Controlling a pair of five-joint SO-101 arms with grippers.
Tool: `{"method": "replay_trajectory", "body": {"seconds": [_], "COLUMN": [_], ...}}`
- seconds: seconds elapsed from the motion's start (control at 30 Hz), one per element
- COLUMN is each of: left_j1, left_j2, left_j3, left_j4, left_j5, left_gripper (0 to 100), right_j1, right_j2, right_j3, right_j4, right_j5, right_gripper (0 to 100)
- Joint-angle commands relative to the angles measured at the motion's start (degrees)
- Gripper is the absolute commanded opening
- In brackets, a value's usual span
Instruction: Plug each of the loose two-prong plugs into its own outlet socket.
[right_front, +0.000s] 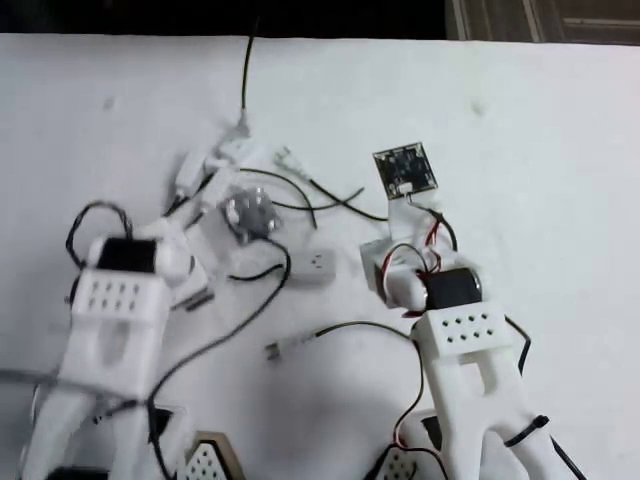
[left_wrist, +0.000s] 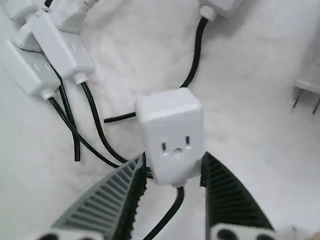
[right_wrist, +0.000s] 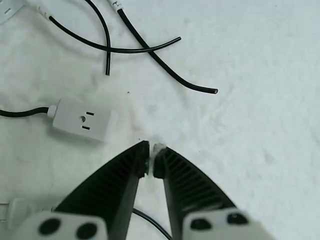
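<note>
Two-prong plugs lie loose on the white desk (right_front: 560, 120). The upper plug (right_front: 285, 158) sits at upper centre of the high view, bare prongs showing, just right of a cluster of white sockets. The lower plug (right_front: 281, 348) lies at lower centre, between my two arms, its black cable curling away to the right.

I judge each plug light and rigid. It has a small, smooth plastic body, likely slippery, and thin metal prongs that could bend. Its springy cable will tug and twist it. The place to take hold is the flat sides of the body, behind the prongs, never the prongs or the cable.

Counted: two plugs whose prongs I can see. There are four sockets: the held socket (left_wrist: 172, 142), a pair of sockets (left_wrist: 62, 47) side by side near it, and a lone socket (right_front: 318, 262) lying face up at the centre of the high view. One more white cabled body (left_wrist: 220, 5) is cut off, and I cannot tell its kind.

My left jaws are grasping the held socket at its cable end, with ribbed pads (left_wrist: 122, 195) on either side and its slots facing the camera. My right jaws are clenched almost tip to tip on nothing I can make out, hovering near the lone socket.
</note>
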Motion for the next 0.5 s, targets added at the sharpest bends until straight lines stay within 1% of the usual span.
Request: {"method": "replay_trajectory", "body": {"seconds": [0.0,0.13,0.2,0.27,0.33,0.47], "left_j1": [1.5,4.0,4.0,2.1,-0.6,-5.0], "left_j2": [-17.8,-37.1,-43.7,-46.6,-46.7,-46.7], "left_j3": [4.9,12.0,16.5,20.8,24.6,30.6], "left_j4": [2.5,6.2,5.5,2.8,-1.7,-11.2], "left_j5": [1.6,1.6,1.8,1.9,2.0,1.8], "left_gripper": [27,30,30,30,29,24], "right_j1": [-0.7,-0.7,-0.7,-0.7,-0.7,-0.7], "right_j2": [0.0,0.0,0.0,0.0,0.0,0.0], "right_j3": [-2.2,-2.2,-2.2,-2.2,-2.2,-1.8], "right_j4": [-0.8,-0.8,-0.8,-0.8,-0.8,-0.9], "right_j5": [0.7,0.7,0.7,0.7,0.7,0.7], "right_gripper": [2.2,2.2,2.2,2.2,2.2,2.2]}}
